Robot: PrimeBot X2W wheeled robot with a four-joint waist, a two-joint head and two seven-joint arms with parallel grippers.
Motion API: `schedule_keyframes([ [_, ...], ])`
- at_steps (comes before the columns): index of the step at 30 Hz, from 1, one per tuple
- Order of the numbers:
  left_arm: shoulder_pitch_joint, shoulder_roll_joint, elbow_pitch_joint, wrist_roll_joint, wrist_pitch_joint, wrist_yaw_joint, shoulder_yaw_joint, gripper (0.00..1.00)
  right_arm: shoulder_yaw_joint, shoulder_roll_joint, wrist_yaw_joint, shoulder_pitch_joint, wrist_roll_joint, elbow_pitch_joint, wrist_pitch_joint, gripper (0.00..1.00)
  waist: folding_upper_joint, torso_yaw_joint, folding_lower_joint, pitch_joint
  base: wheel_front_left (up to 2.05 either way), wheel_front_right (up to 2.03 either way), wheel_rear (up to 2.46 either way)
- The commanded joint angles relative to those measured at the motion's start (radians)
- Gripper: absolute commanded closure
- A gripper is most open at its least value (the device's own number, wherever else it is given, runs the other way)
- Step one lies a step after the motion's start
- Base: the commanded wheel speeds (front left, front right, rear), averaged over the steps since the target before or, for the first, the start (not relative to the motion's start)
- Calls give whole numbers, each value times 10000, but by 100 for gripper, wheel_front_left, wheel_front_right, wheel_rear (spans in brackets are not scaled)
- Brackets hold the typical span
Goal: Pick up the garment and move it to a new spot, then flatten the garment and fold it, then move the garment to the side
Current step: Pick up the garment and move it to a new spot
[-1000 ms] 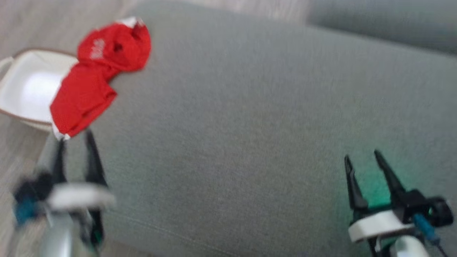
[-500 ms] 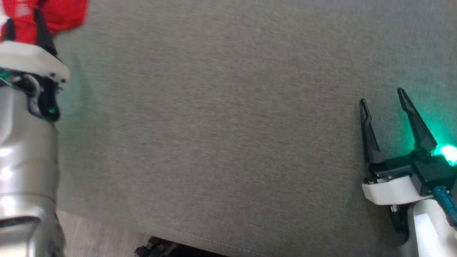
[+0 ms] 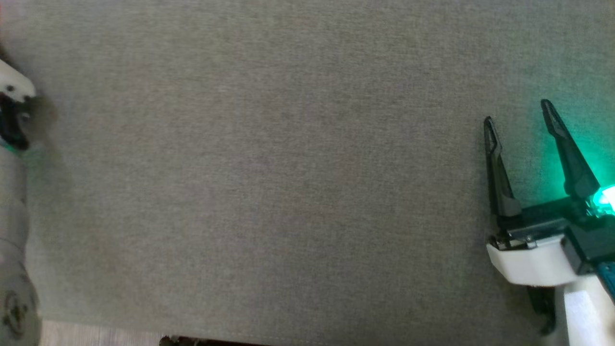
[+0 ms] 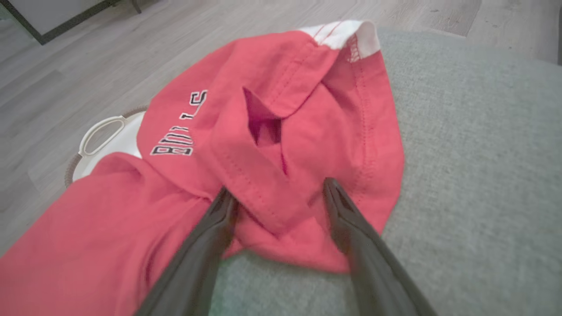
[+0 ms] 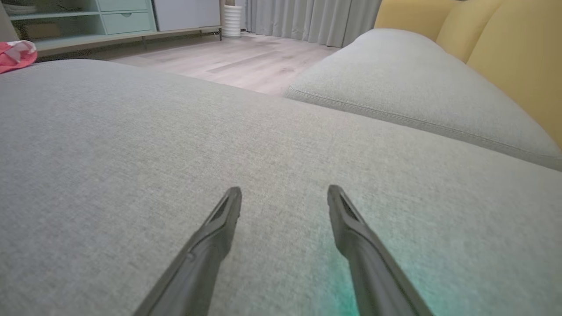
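The garment point(image 4: 281, 131) is a crumpled red shirt with white trim and black-and-white lettering, lying at the edge of a grey cushion point(image 4: 474, 153). In the left wrist view my left gripper point(image 4: 280, 189) is open, and its fingertips point(image 4: 228, 206) straddle a raised fold of the shirt. My left wrist point(image 3: 12, 110) sits at the head view's left edge. My right gripper point(image 3: 518, 114) stands open above bare cushion at the lower right, holding nothing. From the right wrist view, that gripper point(image 5: 284, 192) points across the cushion, and the garment point(image 5: 15, 55) shows small at the far left.
A white basket point(image 4: 103, 136) stands on the wooden floor point(image 4: 66, 66) under the garment's hanging part. Beyond the right gripper lie a second grey cushion point(image 5: 395, 83) and a yellow backrest point(image 5: 509, 52). The cushion's front edge point(image 3: 288, 334) runs along the head view's bottom.
The head camera has swung down and right, so the garment has left its picture. My left arm has reached forward to the garment. Both grippers have stayed open.
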Motion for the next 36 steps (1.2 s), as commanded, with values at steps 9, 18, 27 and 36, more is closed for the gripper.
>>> schedule_keyframes([
  [9,-281,700,297,-141,-96,-360,-34,100,70,136,65,543,37,-221,99,0,0,-241,0,114,0,0,0],
  [18,-490,706,-195,-91,-1535,-1208,-524,100,243,303,65,270,533,1157,-549,0,0,-315,0,-1589,0,0,0],
  [27,590,-697,-3402,-1356,-525,-1309,-2953,100,386,337,65,355,1624,2484,-976,0,0,-460,0,-3666,0,0,0],
  [36,3814,-310,-11250,-4674,2755,-1250,-5254,100,473,339,65,370,2450,2810,-1048,0,0,-1227,0,-4816,0,0,0],
])
